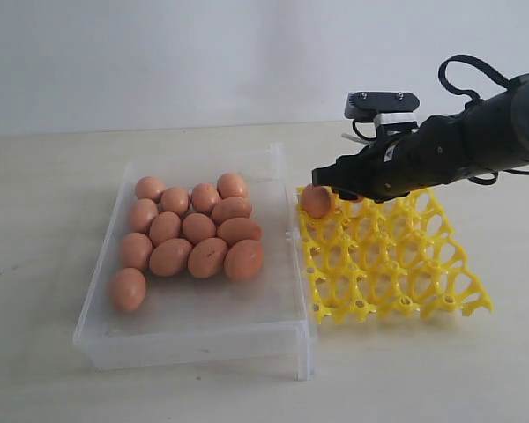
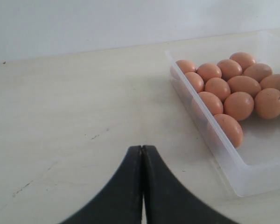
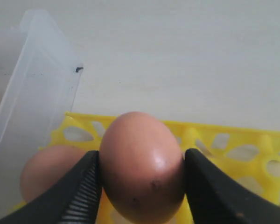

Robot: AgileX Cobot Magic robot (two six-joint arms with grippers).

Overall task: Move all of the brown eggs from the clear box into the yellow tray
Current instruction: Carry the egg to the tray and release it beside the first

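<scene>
Firmly, the right gripper [image 3: 142,161] pinches one brown egg [image 3: 140,135] above the yellow tray [image 1: 397,264], beside a second egg [image 1: 316,201] seated in its corner cup. Fourteen more eggs [image 1: 198,229] lie clustered in the clear box [image 1: 194,339] alongside. Away over the table [image 2: 60,116], the left gripper [image 2: 142,154] has its fingers pressed together.

table [image 1: 44,176]: pale matte surface, a few faint dark scuffs [image 2: 94,136]. wall [image 1: 159,53]: plain white, along far edge.
</scene>
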